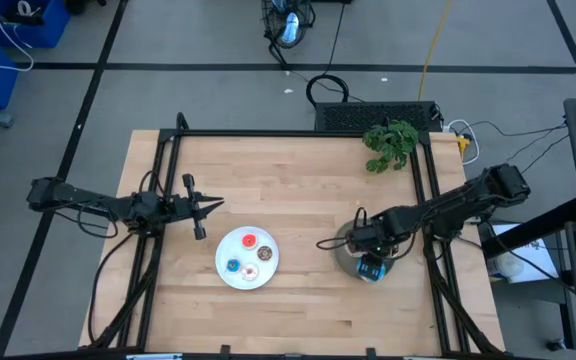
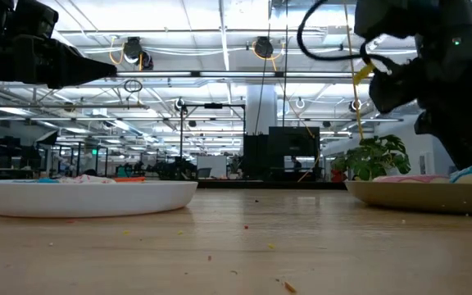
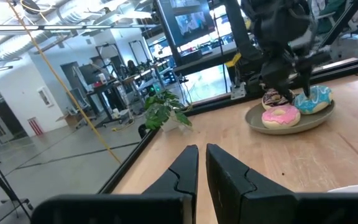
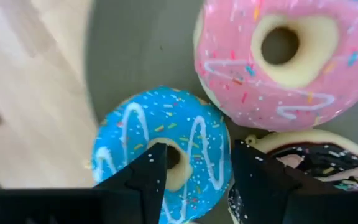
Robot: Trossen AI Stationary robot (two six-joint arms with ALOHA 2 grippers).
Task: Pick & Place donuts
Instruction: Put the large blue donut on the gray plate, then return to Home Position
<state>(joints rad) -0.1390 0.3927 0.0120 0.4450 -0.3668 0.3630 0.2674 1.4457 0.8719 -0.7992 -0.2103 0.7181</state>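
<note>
three large donuts (image 4: 277, 59) on grey plate (image 4: 142, 43), four tiny ones (image 1: 248, 256).

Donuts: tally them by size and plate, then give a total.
Large donuts on the grey plate: 3 – pink, blue, chocolate-sprinkled.
Small donuts on the white plate: 4 – red, brown, blue, white.
Total: 7

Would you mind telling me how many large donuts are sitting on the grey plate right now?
3, all on the grey plate: the pink donut, the blue donut beside it, and the chocolate-sprinkled donut next to both. The right arm covers part of the plate from above, so another could be hidden.
</note>
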